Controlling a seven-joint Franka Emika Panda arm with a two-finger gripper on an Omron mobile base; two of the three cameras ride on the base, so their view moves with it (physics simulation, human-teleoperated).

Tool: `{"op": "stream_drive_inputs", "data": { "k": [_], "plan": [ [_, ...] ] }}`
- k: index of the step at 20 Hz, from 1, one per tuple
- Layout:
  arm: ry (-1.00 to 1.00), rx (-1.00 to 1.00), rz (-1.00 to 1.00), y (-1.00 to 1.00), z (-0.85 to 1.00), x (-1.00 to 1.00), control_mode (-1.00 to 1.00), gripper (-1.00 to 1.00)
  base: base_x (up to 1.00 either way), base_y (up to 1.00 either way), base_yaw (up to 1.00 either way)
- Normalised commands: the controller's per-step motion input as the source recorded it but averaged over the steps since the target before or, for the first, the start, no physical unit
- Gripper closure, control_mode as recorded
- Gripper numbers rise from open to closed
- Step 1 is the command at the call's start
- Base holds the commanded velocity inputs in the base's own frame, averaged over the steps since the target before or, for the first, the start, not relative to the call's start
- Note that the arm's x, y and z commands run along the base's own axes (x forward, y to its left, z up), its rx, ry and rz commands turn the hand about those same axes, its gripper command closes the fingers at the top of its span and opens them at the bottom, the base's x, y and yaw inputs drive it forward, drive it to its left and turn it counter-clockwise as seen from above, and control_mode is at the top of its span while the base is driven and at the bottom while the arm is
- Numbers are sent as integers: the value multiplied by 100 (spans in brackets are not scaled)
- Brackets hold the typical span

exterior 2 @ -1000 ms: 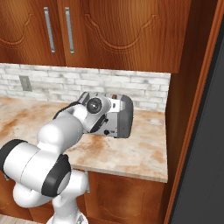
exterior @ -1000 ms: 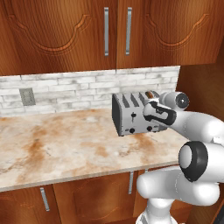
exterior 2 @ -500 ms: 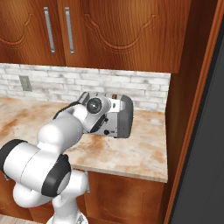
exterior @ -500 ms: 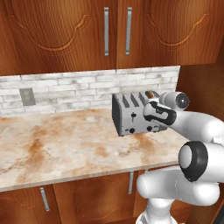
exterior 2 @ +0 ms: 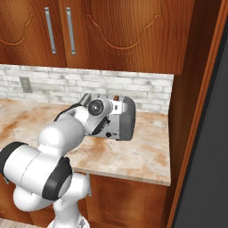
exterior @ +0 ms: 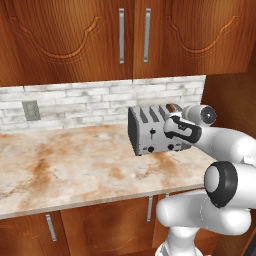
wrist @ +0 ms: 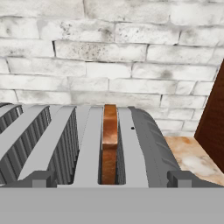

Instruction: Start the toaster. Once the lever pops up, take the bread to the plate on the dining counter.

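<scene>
The toaster (exterior 2: 119, 119) stands on a beige marbled counter (exterior 2: 138, 156) just before the white brick backsplash (exterior 2: 147, 87), at about 12 o'clock from the white arm (exterior 2: 67, 133). A sliver of bread (exterior 2: 116, 97) shows on its top. Wooden cabinets (exterior 2: 111, 31) hang above.

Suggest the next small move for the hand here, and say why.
Probably ease the open hand down onto the bread-side black lever. The brown-crusted bread slice sits in the last slot of the boxy silver-grey toaster, crust level with the top, and the hand hovers at the toaster's front edge, holding nothing.
</scene>
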Motion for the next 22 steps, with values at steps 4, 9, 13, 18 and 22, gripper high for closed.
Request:
{"op": "stream_drive_inputs", "data": {
  "k": [4,9,13,18,22],
  "plan": [
    [0,0,0,0,0,0,-100,-100,0,0,0],
    [0,0,0,0,0,0,-100,-100,0,0,0],
    [0,0,0,0,0,0,-100,-100,0,0,0],
    [0,0,0,0,0,0,-100,-100,0,0,0],
    [0,0,0,0,0,0,-100,-100,0,0,0]
  ]
}}
